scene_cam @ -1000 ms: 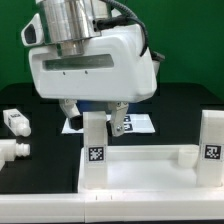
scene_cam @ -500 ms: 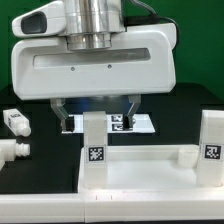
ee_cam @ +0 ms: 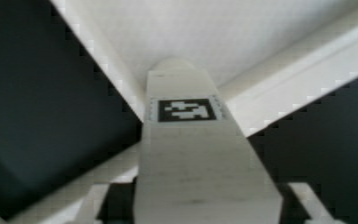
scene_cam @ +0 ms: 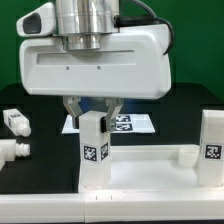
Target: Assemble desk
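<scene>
Bright, even light; perhaps slightly soft.

Body of gripper (scene_cam: 92,110): glossy white, wide rounded box, one long shallow groove across its face. Brushed silver cylinder (scene_cam: 85,18) rises above it. Black cable (scene_cam: 145,8) curves off toward the exterior view's right. Two grey fingers (scene_cam: 71,107) underneath.
</scene>
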Available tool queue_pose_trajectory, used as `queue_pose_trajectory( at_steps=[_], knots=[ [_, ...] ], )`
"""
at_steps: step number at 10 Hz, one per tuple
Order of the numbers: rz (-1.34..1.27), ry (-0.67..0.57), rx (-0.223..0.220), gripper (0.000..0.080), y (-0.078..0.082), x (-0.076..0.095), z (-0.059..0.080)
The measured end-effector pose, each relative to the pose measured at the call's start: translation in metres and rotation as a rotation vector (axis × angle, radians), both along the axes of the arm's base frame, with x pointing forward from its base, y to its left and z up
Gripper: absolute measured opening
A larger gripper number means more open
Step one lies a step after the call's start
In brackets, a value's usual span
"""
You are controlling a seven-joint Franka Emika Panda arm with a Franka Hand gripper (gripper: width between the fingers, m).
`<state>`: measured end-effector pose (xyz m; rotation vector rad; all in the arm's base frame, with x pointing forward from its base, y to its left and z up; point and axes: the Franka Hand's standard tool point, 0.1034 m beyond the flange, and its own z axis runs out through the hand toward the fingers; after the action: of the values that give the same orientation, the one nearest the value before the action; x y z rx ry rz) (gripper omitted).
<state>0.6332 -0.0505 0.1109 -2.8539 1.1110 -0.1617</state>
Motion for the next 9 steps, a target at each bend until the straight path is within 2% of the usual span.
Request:
queue_pose_trajectory(
  at_steps=[2,6,9],
  knots=[
    [-0.379,0.029,0.05,0.0288,0.0012,-0.0027,-0.0002],
    [-0.659,0.039,0.088,0.0288,0.0002,-0.0029,-0.0001],
    [-1.134,0.091,0.248,0.0288,-0.0073,-0.007,-0.0017]
  ],
)
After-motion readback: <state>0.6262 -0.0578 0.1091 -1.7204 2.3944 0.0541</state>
